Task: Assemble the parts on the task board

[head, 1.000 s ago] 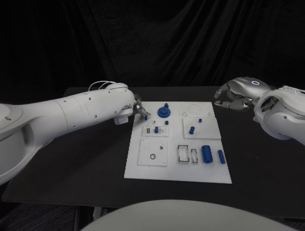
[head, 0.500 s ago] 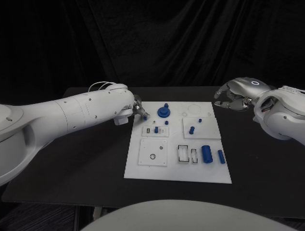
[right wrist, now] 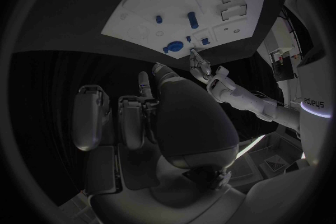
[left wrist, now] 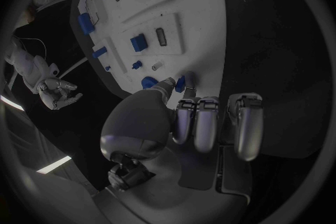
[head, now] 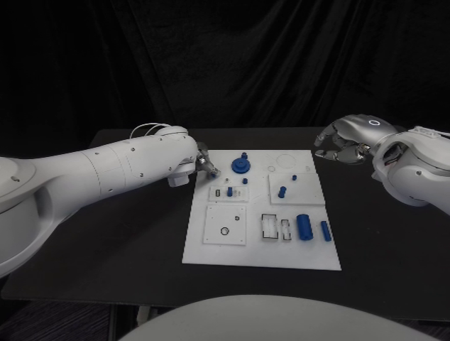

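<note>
My left hand (left wrist: 183, 117) pinches one small blue part (left wrist: 180, 83) over the task board (head: 262, 249), my right hand (head: 345, 145) hangs curled and empty, and I count seven more parts.

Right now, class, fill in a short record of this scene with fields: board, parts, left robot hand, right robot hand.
board: white task board in the middle of the black table
parts: blue parts on the board, among them a round knobbed one near the far edge and a large cylinder lying flat
left robot hand: pinches a small blue part at the board's far left corner
right robot hand: off the board's far right side, fingers curled, holding nothing
</note>
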### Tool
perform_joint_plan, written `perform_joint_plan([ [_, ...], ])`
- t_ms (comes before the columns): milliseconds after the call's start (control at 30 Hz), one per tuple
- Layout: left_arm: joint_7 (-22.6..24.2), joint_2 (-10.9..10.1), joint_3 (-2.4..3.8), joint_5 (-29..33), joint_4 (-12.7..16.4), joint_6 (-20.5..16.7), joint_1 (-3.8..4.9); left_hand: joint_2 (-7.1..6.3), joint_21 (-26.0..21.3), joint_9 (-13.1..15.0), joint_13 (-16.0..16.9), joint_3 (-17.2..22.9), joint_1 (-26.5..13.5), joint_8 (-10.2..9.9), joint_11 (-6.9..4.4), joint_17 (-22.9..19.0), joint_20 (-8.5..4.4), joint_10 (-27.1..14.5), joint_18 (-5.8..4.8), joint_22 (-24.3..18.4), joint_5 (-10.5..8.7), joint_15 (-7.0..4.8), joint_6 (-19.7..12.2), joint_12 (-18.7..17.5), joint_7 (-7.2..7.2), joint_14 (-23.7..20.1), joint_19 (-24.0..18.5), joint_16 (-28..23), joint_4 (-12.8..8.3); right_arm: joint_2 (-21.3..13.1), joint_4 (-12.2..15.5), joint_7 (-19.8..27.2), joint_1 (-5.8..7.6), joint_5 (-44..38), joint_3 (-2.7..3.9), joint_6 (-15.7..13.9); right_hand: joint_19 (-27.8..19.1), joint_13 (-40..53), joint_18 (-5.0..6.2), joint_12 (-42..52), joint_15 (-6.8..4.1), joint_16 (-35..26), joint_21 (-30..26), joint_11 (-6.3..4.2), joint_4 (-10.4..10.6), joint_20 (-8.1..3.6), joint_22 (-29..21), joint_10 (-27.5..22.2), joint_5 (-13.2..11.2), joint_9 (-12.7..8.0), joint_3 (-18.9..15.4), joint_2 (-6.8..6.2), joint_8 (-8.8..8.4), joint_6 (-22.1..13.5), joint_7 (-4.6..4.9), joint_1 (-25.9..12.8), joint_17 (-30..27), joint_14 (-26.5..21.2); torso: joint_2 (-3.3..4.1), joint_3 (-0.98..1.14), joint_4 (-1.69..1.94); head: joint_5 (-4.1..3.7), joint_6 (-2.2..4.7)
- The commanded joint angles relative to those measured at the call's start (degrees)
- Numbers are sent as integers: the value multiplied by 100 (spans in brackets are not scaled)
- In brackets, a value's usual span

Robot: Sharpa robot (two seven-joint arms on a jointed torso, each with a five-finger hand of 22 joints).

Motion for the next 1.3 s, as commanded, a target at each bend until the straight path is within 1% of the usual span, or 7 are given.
perform_joint_plan([
  [33, 112, 19, 5, 16, -15, 5, -16, 4, -8, 13, 1505, 23, 78, -28, 34, 1508, 48, 605, -33, 1151, 12, 54, -49, 16, -9, 594, 248, 15, -55, -7, 8, -118, -10, -22, 3, 75, 100, 1472, 87, 37, 24, 29, 36, 39, 32, 12, 1151, 550, 38, -5, 13, -46, -34, 21, -7, -22, 1332, 544, 4, 0, 2, 3, -1],
  [100, 117, 20, 5, 16, -24, -1, -18, 13, -11, 18, 1505, 37, 87, -31, 34, 1508, 49, 605, -32, 1149, 46, 56, -48, 16, -8, 594, 245, 15, -63, -8, 7, -121, -10, -22, 3, 85, 100, 1472, 87, 37, 24, 29, 36, 39, 32, 12, 1151, 550, 38, -5, 13, -46, -34, 21, -7, -22, 1332, 544, 7, -2, 1, 5, -1],
  [233, 119, 18, 5, 16, -31, 0, -22, 30, -11, 41, 1505, 110, 104, -51, 34, 1508, 51, 605, -32, 1157, 317, 58, -48, 16, -9, 594, 247, 15, -94, -9, 8, -130, -10, -22, 3, 105, 99, 1470, 88, 35, 23, 27, 33, 38, 33, 12, 1150, 548, 41, -6, 13, -46, -34, 21, -7, -24, 1331, 543, 10, -1, 0, 6, -1],
  [567, 187, 10, 5, 16, -23, 19, -26, 35, -28, 93, 1505, 385, 111, -73, 19, 1508, 48, 605, -27, 1157, 816, 53, -17, 16, -22, 594, 232, 15, -140, -10, 7, -151, -10, -22, 3, 138, 102, 1469, 88, 34, 16, 29, 33, 29, 18, 7, 1151, 547, 103, -12, 35, -38, -35, 29, -15, -4, 1332, 545, 5, 2, 5, 2, -1],
  [733, 263, 0, 5, 16, -4, 13, -28, -19, -30, 170, 1505, 660, 60, -41, 0, 1508, 34, 605, -28, 1167, 1187, 33, 63, 16, -52, 594, 233, 15, -148, -7, 5, -158, -10, -22, 3, 148, 102, 1466, 89, 32, 12, 25, 32, 25, 8, 3, 1150, 544, 161, -19, 51, -39, -40, 26, -19, 9, 1329, 544, -1, 0, 4, 7, -1],
  [1100, 390, -105, 5, 16, 102, -77, -29, -80, -42, 272, 1505, 986, -22, 43, -53, 1508, 1, 605, -25, 1172, 1412, -7, 241, 16, -105, 594, 227, 15, -152, -21, 12, -176, -10, -22, 3, 167, 101, 1466, 90, 31, 10, 25, 26, 21, 2, 0, 1149, 544, 201, -25, 62, -42, -45, 19, -22, 17, 1329, 544, 1, -2, 6, 8, -1],
  [1300, 418, -296, 5, 16, 378, -297, -28, -146, -40, 310, 1505, 1104, -33, 67, -76, 1508, -20, 605, -27, 1178, 1485, -29, 296, 16, -129, 594, 232, 15, -203, -52, 26, -193, -10, -22, 3, 176, 102, 1464, 89, 29, 8, 24, 28, 20, -1, -1, 1150, 541, 217, -28, 67, -42, -47, 17, -24, 21, 1328, 544, -2, -1, 7, 11, -1],
])
